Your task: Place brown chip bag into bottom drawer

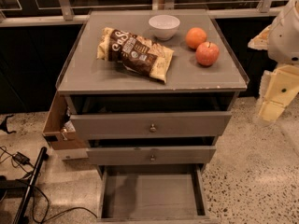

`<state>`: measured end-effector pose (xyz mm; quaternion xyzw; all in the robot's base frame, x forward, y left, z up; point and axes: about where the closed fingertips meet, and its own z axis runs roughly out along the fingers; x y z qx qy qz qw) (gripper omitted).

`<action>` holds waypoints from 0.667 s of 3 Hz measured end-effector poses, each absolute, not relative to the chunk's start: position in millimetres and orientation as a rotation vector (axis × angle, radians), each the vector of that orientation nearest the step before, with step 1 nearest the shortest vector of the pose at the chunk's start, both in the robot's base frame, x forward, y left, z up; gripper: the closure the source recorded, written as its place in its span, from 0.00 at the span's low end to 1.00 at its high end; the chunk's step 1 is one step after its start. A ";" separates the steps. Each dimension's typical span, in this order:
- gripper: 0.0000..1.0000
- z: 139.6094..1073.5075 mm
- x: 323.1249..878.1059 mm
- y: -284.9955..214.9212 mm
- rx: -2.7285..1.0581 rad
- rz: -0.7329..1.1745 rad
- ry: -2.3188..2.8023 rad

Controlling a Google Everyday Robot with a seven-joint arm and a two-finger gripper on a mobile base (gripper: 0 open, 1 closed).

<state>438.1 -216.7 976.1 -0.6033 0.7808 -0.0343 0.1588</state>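
The brown chip bag (135, 52) lies flat on the grey cabinet top (93, 73), left of centre, with its cream-yellow ends pointing back left and front right. The bottom drawer (152, 195) is pulled out at the foot of the cabinet, and its grey floor is bare. My gripper (274, 99) hangs at the right edge of the view, off the cabinet's right side and higher than its top. It is well apart from the bag and holds nothing that I can see.
A white bowl (164, 26) stands at the back of the top. An orange (195, 37) and a red apple (207, 53) lie to its right. Two knobbed drawers (153, 125) are slightly open above. A brown cardboard box (58, 125) sits at the left. Cables (23, 181) lie on the floor.
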 end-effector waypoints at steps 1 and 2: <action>0.00 976.1 438.2 -216.6 -1.725 -0.098 2.232; 0.00 972.4 451.3 -204.4 -1.692 -0.097 2.209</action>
